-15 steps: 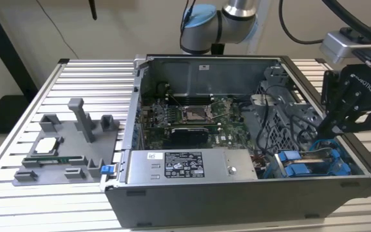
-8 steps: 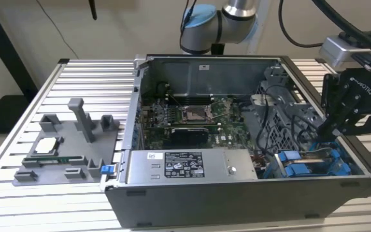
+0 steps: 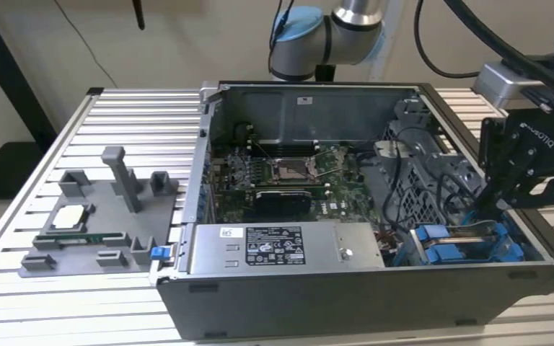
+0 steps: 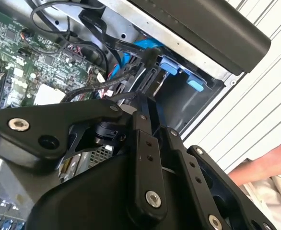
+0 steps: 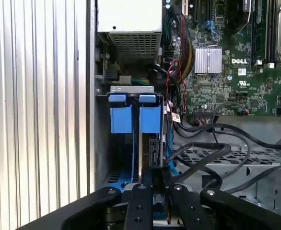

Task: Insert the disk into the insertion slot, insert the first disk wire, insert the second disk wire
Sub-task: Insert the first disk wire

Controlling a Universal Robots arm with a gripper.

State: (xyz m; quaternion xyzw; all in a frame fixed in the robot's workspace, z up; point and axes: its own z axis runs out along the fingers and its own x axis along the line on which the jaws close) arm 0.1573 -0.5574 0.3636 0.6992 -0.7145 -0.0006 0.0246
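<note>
The gripper (image 5: 158, 184) hangs low over the cage, fingers drawn together, seemingly pinching a black disk wire (image 5: 158, 172) plug. Just beyond, the disk (image 5: 149, 122) sits in the insertion slot (image 5: 130, 89). A skewed plug could jam there, or loose cables could snag.

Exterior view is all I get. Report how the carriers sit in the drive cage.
Observer: In the first wrist view, two blue carrier fronts stand side by side in the drive cage, beyond the tool.
Operator: Now the cables.
Observer: Beside the cage, black cables loop close to the tool.
Operator: Check the table edge.
Observer: In the second wrist view, a person's arm is at the slatted table edge, outside the case.
</note>
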